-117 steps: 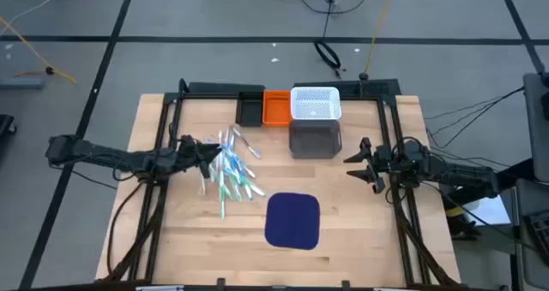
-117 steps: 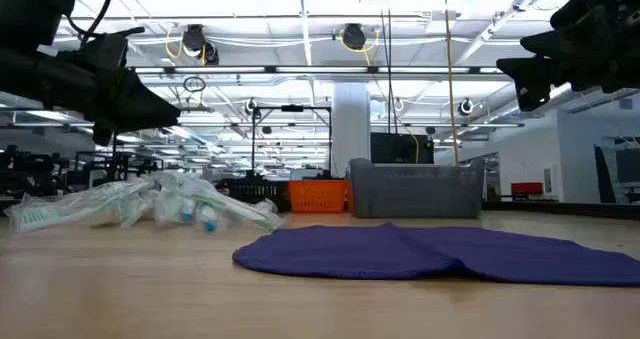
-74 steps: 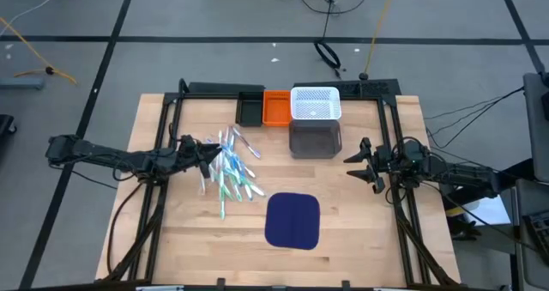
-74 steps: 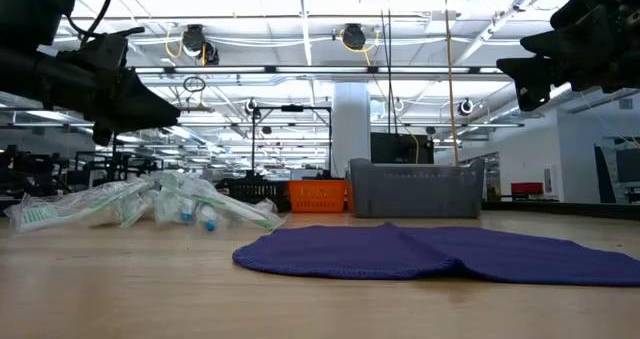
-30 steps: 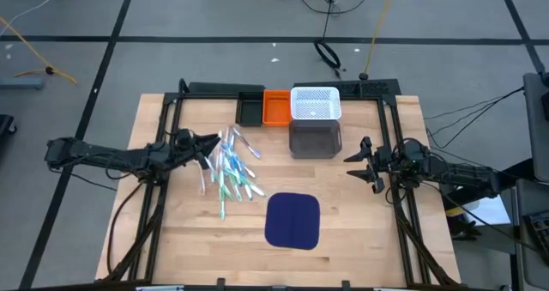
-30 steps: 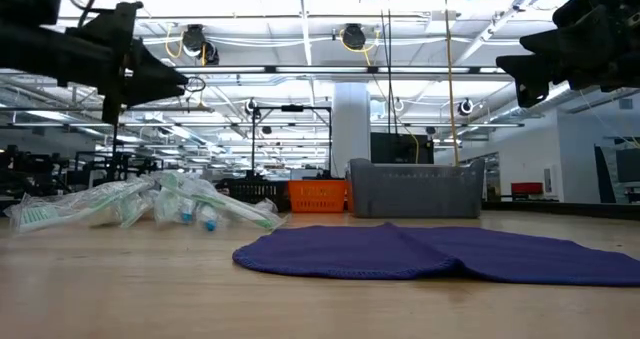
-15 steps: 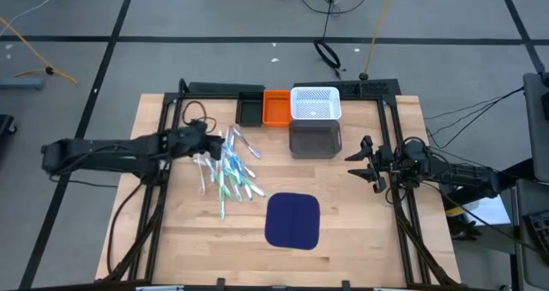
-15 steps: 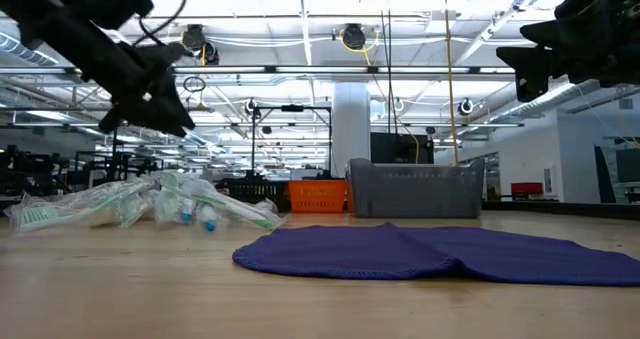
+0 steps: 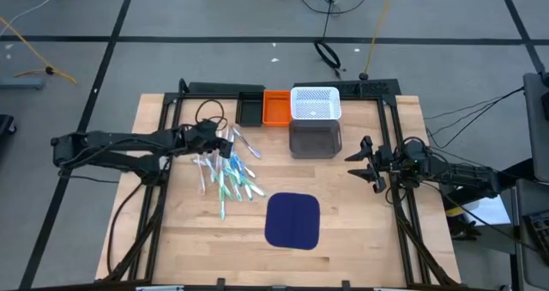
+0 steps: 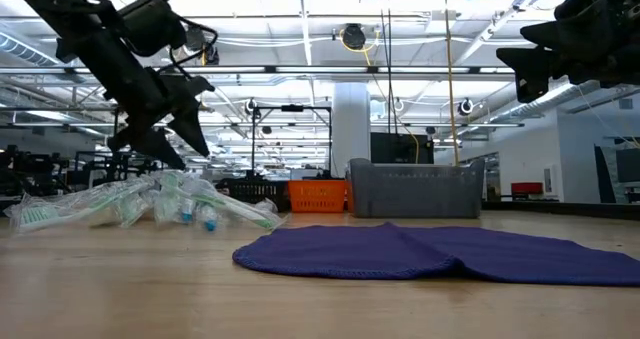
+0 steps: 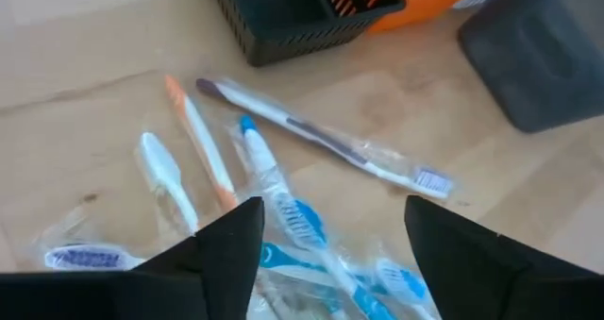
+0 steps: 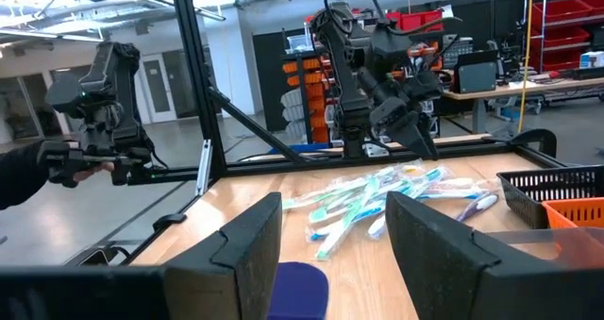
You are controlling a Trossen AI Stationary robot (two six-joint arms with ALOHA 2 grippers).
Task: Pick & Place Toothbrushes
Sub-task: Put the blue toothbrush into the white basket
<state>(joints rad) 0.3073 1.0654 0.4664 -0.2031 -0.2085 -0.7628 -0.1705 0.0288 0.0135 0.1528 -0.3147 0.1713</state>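
Toothbrushes (image 9: 229, 174) show no readable writing; left hand (image 9: 225, 144) hovers above, fingers apart.

No readable text, labels, brands or numbers in any view.

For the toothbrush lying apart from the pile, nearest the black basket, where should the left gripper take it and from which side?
Grip that toothbrush at mid-handle, coming straight down from above with the fingers set across its length. It lies flat on the table, clear of the pile, so both sides are free. The left gripper hangs open just short of it, over the pile; the right gripper waits at the table's right edge.
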